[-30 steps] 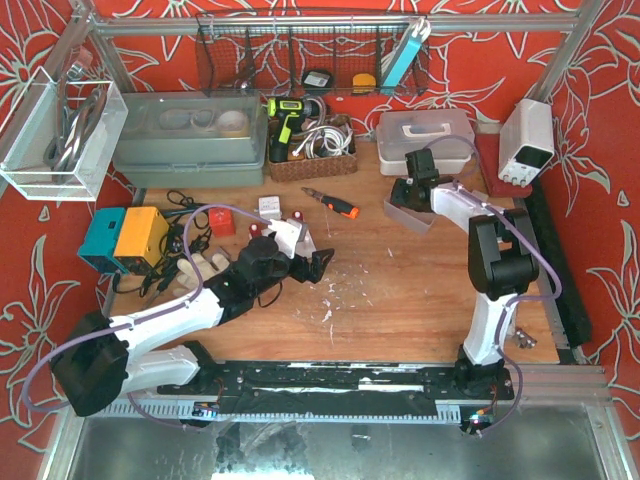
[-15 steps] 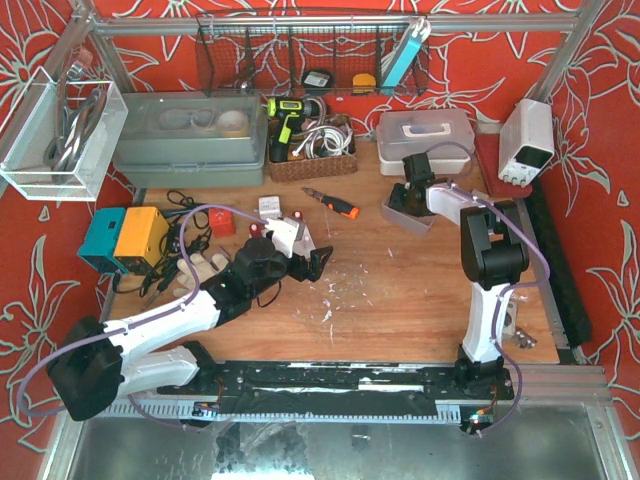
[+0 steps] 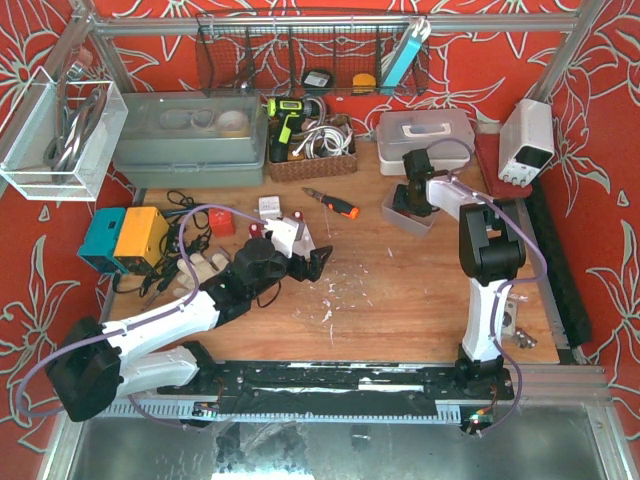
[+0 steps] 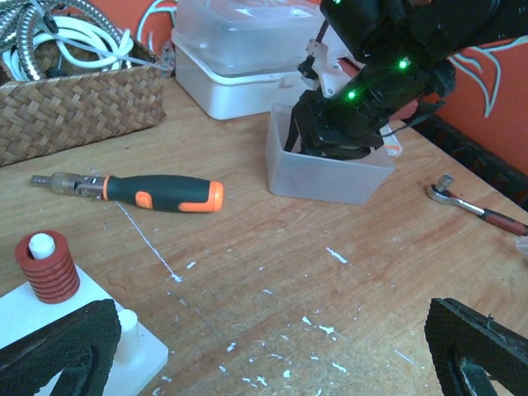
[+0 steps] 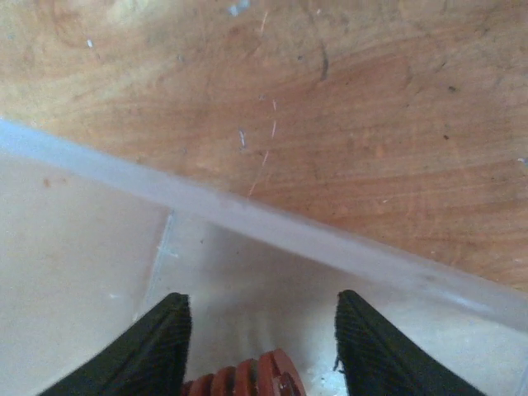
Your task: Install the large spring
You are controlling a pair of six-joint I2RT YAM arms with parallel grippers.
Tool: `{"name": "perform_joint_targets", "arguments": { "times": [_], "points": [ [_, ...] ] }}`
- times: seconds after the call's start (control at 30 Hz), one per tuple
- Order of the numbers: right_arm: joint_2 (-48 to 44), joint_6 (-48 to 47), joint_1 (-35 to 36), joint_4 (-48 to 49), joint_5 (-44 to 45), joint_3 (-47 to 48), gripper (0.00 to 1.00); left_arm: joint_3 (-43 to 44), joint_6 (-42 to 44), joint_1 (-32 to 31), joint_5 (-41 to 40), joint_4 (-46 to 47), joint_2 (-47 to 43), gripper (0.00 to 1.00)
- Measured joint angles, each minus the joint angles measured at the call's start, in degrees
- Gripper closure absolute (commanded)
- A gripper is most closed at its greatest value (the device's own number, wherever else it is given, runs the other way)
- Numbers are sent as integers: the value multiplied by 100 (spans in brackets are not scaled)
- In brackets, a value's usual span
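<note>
Start with the scratched wooden bench [image 3: 400, 290], which carries everything. At its far right stands the translucent plastic bin [image 4: 326, 177], and your right arm reaches down into it. Left of centre lies the white plastic base plate [image 4: 92, 299], well apart from the bin. One red coil spring [image 4: 47, 268] already sits upright on a white peg there, and a bare white peg [image 4: 125, 323] stands just near of it.

Your left end effector [image 4: 264, 355] hovers just beside that plate with its fingers spread wide and nothing between them. Your right end effector [image 5: 256, 330] is inside the bin with its black ribbed fingers partly apart. A ribbed red spring [image 5: 247, 378] lies low between them on the bin floor. I take this to be the large one, though most of it is cut off by the frame. Its long axis seems to run across the gap, from finger to finger. It sits nearer the left-hand finger in the right wrist view, and you cannot tell whether the fingers are clamping it.

The right arm is plainly the nearer one. Expect the carry to run left and toward the near side, to the bare peg, and the spring would need turning upright for that.
</note>
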Motion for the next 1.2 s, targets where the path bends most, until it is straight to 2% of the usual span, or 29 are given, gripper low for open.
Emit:
{"name": "perform_joint_targets", "arguments": {
  "times": [0.23,0.53,0.8,1.03,1.2],
  "points": [
    [24,-216,-11,-678,-13,785,33,0,31,-15,-35,-20,-11,0],
    [33,-1832,-39,-1954,-339,1471,20,0,57,-44,-39,-20,-26,0],
    [247,-2376,-87,-2444,-612,1604,19,0,66,-74,-42,-22,-26,0],
    [529,-2376,-87,-2122,-1064,1604,19,0,83,-76,-55,-31,-26,0],
    [691,-2402,-85,-2000,-1082,1633,21,0,83,-76,-83,-39,-26,0]
  ]
}}
